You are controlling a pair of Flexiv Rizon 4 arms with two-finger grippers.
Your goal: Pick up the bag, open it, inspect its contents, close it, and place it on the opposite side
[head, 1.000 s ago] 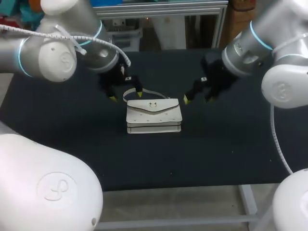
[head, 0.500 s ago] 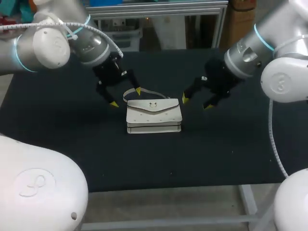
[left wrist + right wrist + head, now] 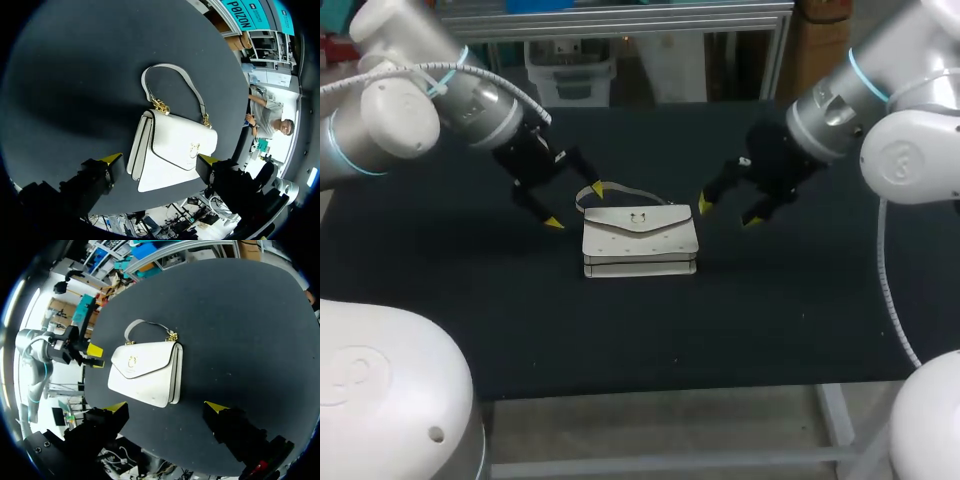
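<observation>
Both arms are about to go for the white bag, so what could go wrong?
Both claws are open, neither touching the bag. The left claw hangs by the thin strap lying flat behind the bag; a finger might snag it and drag the bag. The right claw sits off the other end; a one-sided push could slide the bag across the table.

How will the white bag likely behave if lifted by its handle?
The bag keeps a crisp boxy outline, so it probably stays stiff. Its handle attaches by gold chain links, so the body would likely swing.
</observation>
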